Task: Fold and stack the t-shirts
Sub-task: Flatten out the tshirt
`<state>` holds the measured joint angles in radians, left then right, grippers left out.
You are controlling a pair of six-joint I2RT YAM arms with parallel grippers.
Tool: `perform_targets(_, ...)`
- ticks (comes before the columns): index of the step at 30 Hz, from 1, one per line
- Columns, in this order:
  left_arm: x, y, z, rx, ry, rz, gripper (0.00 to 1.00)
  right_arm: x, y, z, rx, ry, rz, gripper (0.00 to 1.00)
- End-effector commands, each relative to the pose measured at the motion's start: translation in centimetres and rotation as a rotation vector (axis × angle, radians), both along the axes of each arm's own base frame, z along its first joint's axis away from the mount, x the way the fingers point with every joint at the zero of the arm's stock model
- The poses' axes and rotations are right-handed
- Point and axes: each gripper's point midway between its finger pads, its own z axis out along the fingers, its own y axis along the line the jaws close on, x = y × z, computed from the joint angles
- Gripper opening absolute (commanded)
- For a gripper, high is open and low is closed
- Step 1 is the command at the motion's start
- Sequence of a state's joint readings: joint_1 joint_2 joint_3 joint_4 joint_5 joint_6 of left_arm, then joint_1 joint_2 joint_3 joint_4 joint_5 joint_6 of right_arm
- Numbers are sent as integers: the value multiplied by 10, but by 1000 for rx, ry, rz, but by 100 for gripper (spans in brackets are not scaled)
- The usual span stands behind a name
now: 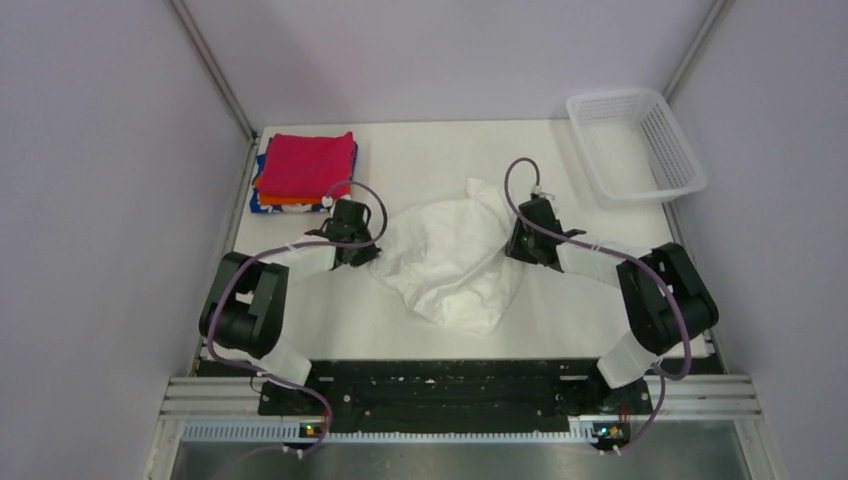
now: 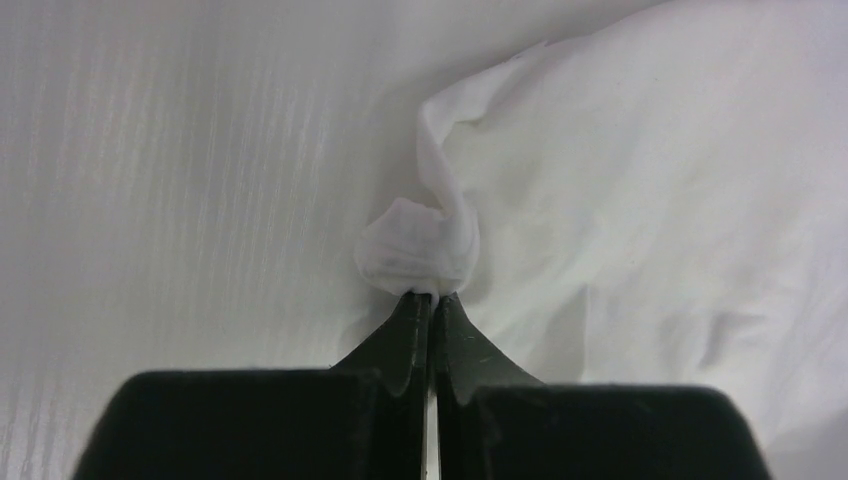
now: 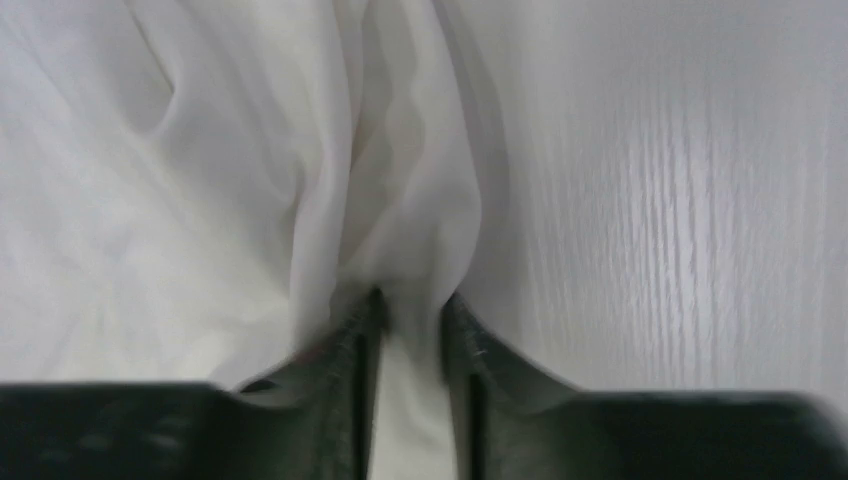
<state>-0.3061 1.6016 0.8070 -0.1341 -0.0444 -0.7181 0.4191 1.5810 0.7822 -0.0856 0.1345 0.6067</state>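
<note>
A crumpled white t-shirt (image 1: 450,258) lies in a heap mid-table. My left gripper (image 1: 362,252) is at its left edge, shut on a small bunched corner of the white cloth (image 2: 420,250). My right gripper (image 1: 518,245) is at the shirt's right edge, jaws closing on a thick fold of the same cloth (image 3: 410,250) that fills the gap between the fingers. A folded stack sits at the back left: a magenta-red shirt (image 1: 305,165) on top, an orange one (image 1: 285,201) and a blue one (image 1: 262,162) showing at the edges.
A white plastic mesh basket (image 1: 635,145) stands at the back right corner, partly over the table edge. White enclosure walls stand at left, right and back. The arm bases and a black rail run along the near edge.
</note>
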Motion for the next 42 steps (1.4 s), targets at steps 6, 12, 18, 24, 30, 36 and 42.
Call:
perform_targets(6,9,5,79,-32,-238,6,0,25,-8,45,-75,-150,-62,0)
perform_targets(12,-3,8,207,-105,-600,-25,0,26,-27,162,-77,-384,-97,0)
perform_targets(18,-51,28,331,-144,-940,-23,0,-13,-41,284,30,-620,-78,0)
perform_targets(24,-115,47,429,-174,-1200,-40,0,-70,-23,407,200,-896,156,0)
perform_targets(30,-178,62,486,-203,-1370,-67,0,-121,-31,461,257,-1019,239,0)
perform_targets(36,-200,74,499,-210,-1418,-31,0,-146,-44,468,282,-1064,226,0)
perform_targets(42,-155,75,476,-177,-1288,53,0,-121,-58,440,220,-993,91,0)
